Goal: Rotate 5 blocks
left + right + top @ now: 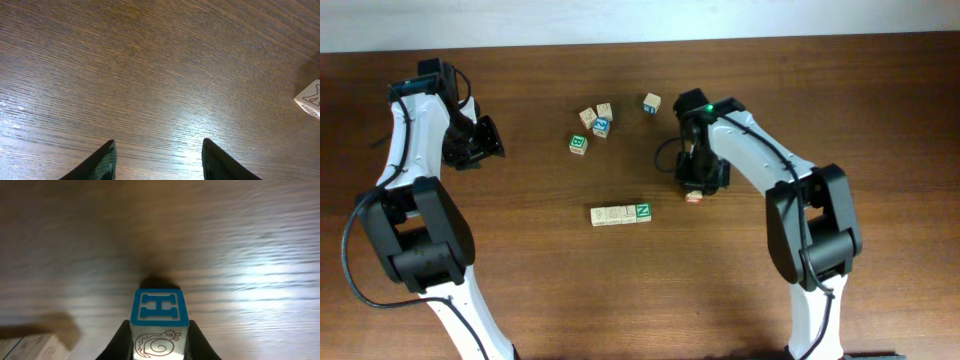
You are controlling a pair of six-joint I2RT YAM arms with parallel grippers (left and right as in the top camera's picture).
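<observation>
Ten blocks on the counter (520, 290) by the overhead count, two grippers above it. Down the middle, a tidy row (619, 214) of four, touching side to side: three cream tops with marks too small to read, then at the right end a green block (642, 211) with a white "N". Above the row, a loose cluster (592, 125) of four more, close together: two pale, one with a blue mark on top, one green-edged, letters not readable from here. Just right of that, a single block (651, 102) on its own, pale on top, blue on its front side. And the tenth block (160, 312), off to the right and apart from the row, clamped in the right gripper (694, 188), fingers pressed against both its sides. Close up from the wrist: a blue-framed face with a blue "H", below it a cream face with a snail in brown outline; orange-red showing on it from overhead. Hard to say whether resting on the wood or just off it. A pale block (30, 345) blurred at the lower left of that view, no telling which one. Left gripper (157, 150) far over at the left, fingers standing apart, holding nothing, bare wood between them; at the right edge of its view a cream block (311, 99) with a red-outlined letter, possibly "K".
</observation>
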